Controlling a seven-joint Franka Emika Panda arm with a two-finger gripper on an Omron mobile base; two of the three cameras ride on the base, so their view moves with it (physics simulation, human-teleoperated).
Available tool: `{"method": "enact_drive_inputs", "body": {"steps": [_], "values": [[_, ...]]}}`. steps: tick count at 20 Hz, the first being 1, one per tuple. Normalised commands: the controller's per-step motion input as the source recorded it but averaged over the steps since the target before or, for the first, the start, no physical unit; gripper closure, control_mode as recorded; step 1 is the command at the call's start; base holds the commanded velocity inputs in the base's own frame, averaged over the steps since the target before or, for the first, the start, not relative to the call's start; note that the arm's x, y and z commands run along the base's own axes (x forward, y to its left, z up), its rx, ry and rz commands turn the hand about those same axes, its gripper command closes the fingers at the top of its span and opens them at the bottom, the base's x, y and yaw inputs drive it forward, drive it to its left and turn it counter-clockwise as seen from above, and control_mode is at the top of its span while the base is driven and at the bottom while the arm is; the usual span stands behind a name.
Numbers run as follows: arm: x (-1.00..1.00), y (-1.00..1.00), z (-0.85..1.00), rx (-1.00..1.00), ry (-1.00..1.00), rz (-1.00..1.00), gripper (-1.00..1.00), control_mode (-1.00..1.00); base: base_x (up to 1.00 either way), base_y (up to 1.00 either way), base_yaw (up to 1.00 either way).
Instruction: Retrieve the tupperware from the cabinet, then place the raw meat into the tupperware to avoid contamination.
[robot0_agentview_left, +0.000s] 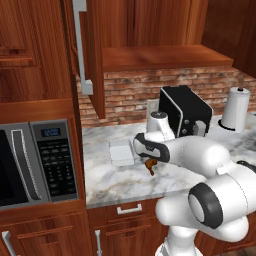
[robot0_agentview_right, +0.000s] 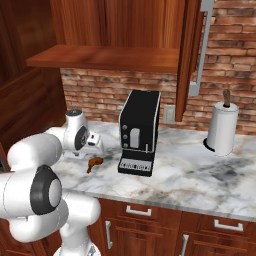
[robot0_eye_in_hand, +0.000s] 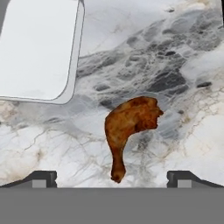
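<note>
Below the hand: raw meat (robot0_eye_in_hand: 130, 127) lies flat on the marble counter (robot0_eye_in_hand: 175, 65), thick end away from me, thin bone end pointing back toward the fingertips (robot0_eye_in_hand: 41, 178).
Gripper: gripper (robot0_eye_in_hand: 112, 179) hangs over the counter, tips showing far out at either side of my hand view with the drumstick's bone end between them; jaws spread wide, nothing held, no contact with the meat that I can see.
Meat from the base: from the left base view I see the reddish-brown piece (robot0_agentview_left: 150, 165) on the counter just under the wrist; from the right base view it sits (robot0_agentview_right: 94, 163) just left of the coffee machine's foot, apart from it.
Tupperware: tupperware (robot0_eye_in_hand: 37, 48) sits upright on the counter, up and left of the meat in my hand view, near it but not touching. Inside looks bare white. In the left base view it is (robot0_agentview_left: 121, 151) just left of the arm's forearm.
Arm: white arm reaches forward and low over the counter's front half.
Coffee machine: black coffee machine (robot0_agentview_right: 140, 131) stands behind and right of the meat, toward the brick wall.
Paper towel: white roll on a stand (robot0_agentview_right: 222, 127), far right, well apart from the work spot.
Cabinet: cabinet (robot0_agentview_left: 150, 25) above the counter, both doors (robot0_agentview_left: 90, 55) swung open edge-on toward me, silver bar handle on each; what I can see of the shelf looks bare.
Microwave: microwave (robot0_agentview_left: 35, 162) built in at far left, beside the counter's end.
</note>
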Motion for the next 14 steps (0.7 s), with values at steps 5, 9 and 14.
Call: {"method": "enact_drive_inputs", "body": {"steps": [5, 9, 14], "values": [[-0.03, -0.09, -0.20, 0.00, 0.06, -0.01, -1.00, -1.00, 0.00, 0.00, 0.00], [0.00, -0.05, -0.19, 0.00, 0.04, 0.00, -1.00, -1.00, 0.00, 0.00, 0.00], [0.00, 0.00, -0.16, 0.00, 0.02, 0.00, -1.00, -1.00, 0.00, 0.00, 0.00]]}}
